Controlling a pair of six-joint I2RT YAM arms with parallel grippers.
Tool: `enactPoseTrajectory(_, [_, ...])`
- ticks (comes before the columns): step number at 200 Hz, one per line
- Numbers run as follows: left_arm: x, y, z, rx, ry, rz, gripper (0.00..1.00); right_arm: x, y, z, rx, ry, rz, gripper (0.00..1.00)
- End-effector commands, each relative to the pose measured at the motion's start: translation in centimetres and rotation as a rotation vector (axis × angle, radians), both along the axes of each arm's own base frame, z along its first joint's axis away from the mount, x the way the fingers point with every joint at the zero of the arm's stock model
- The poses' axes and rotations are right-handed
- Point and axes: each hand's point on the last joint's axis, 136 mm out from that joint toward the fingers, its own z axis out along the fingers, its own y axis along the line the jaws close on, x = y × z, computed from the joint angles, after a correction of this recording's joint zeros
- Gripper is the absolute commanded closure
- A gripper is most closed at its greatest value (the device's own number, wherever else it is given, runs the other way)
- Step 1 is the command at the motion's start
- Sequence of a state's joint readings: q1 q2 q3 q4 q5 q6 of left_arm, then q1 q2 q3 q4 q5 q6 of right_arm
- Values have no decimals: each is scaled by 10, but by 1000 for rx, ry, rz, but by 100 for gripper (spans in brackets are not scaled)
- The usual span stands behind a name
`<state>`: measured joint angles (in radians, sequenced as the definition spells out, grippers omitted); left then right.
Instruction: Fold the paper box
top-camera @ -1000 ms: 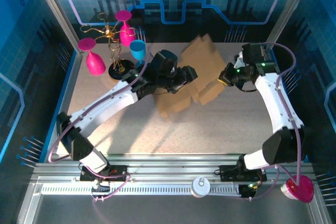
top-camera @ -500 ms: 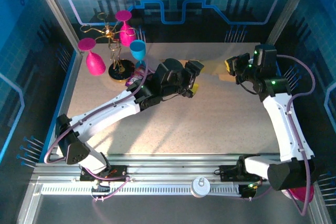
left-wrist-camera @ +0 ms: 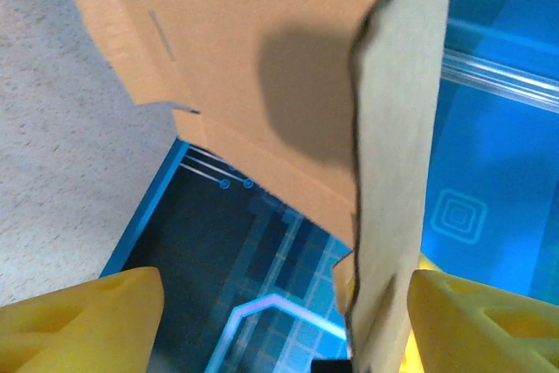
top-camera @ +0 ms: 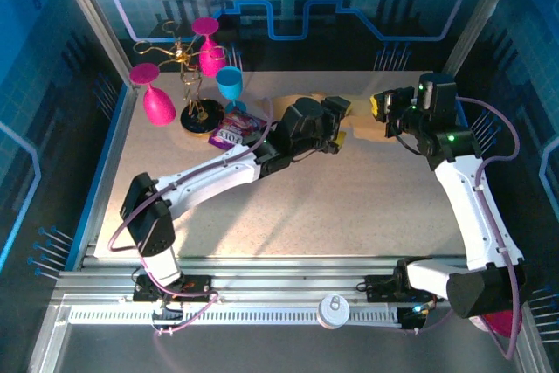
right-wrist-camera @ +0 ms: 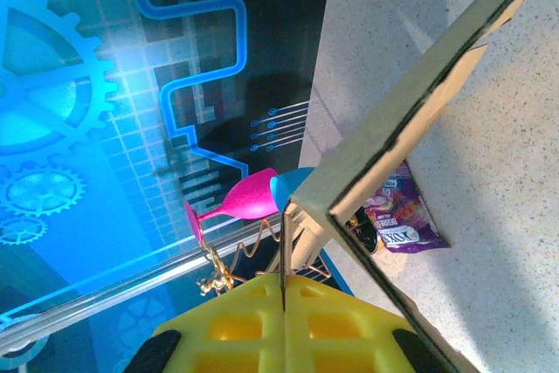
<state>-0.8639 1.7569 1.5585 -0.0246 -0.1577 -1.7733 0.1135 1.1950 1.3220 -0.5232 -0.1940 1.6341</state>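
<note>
Grey speckled table. Paper box at 12–1 o'clock on it, between both grippers. Glass rack at 10–11 o'clock. Left gripper: fingers spread wide, one flap edge-on between them near the right finger, not pinched. Right gripper, at the box's 3 o'clock: fingers closed on a panel edge. Purple packet at 11 o'clock, just beside the rack.

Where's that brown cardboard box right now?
In the top view, the brown cardboard box is far and central, between the left gripper and the right gripper, which pinches its edge.
</note>
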Motion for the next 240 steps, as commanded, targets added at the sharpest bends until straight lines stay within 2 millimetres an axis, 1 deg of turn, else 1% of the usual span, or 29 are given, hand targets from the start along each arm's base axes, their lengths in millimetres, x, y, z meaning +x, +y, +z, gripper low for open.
enactPoseTrajectory(1, [19,-2,42,-103,-109,26,30,-6,6,17,18,-27,17,100])
enactPoseTrajectory(35, [23,-2,49,-123,-151,35,35,-13,6,12,-2,-24,24,100])
enactPoseTrajectory(49, [23,-2,51,-124,-163,37,41,-14,6,11,4,-27,25,100])
enactPoseTrajectory(65, [24,-3,52,-137,-169,39,61,-14,6,12,4,-33,27,100])
enactPoseTrajectory(68, [25,-3,52,-142,-170,41,67,-13,7,12,3,-36,28,100])
enactPoseTrajectory(69, [25,-3,50,-141,-169,41,67,-13,7,13,3,-36,28,100])
enactPoseTrajectory(70, [25,-3,51,-143,-171,42,72,-13,7,13,3,-36,29,100])
enactPoseTrajectory(72, [25,-3,51,-147,-172,43,76,-13,7,14,1,-41,31,100])
enactPoseTrajectory(73, [25,-3,51,-149,-172,44,76,-13,7,14,1,-42,32,100])
enactPoseTrajectory(74, [26,-3,52,-152,-173,44,81,-12,7,15,1,-45,32,100])
enactPoseTrajectory(77, [26,-4,52,-156,-176,44,88,-12,7,16,-1,-52,36,100])
enactPoseTrajectory(84, [27,-3,52,-165,-172,48,100,-9,9,20,-6,-69,48,100])
enactPoseTrajectory(86, [27,-3,52,-168,-173,50,100,-8,9,22,-7,-76,51,99])
enactPoseTrajectory(91, [28,-2,53,-173,-175,54,100,-7,10,26,-13,-88,63,92])
enactPoseTrajectory(99, [30,-1,56,-180,-182,58,100,-6,10,32,-24,-106,83,75])
enactPoseTrajectory(101, [31,1,58,-183,-186,61,100,-6,10,34,-27,-110,88,70])
enactPoseTrajectory(102, [31,1,58,-184,-187,63,100,-6,9,35,-30,-114,91,66])
enactPoseTrajectory(103, [32,2,59,-185,-189,65,100,-6,9,35,-30,-114,91,66])
enactPoseTrajectory(108, [34,4,63,-191,-198,70,100,-7,7,39,-36,-119,99,55])
enactPoseTrajectory(116, [37,8,68,-201,-214,80,100,-10,0,43,-50,-118,92,41])
enactPoseTrajectory(123, [40,12,74,-209,-228,86,100,-13,-8,46,-57,-119,79,32])
enactPoseTrajectory(131, [43,15,78,-218,-233,91,100,-16,-19,49,-55,-123,55,26])
enactPoseTrajectory(148, [46,20,84,-246,-242,96,100,-19,-43,47,-6,-128,-1,23])
enactPoseTrajectory(156, [48,22,84,-255,-241,98,100,-19,-50,41,33,-112,-16,22])
enactPoseTrajectory(168, [48,23,85,-262,-242,97,100,-18,-52,32,109,-85,-23,22])
enactPoseTrajectory(189, [48,24,85,-272,-242,97,100,-13,-45,17,221,-45,-26,22])
enactPoseTrajectory(202, [49,23,84,-281,-244,96,100,-9,-46,4,280,-16,-47,22])
enactPoseTrajectory(218, [49,22,84,-289,-243,91,100,2,-49,-7,375,-6,-84,23])
enactPoseTrajectory(240, [49,20,84,-299,-240,85,100,19,-55,-15,470,-10,-134,25])
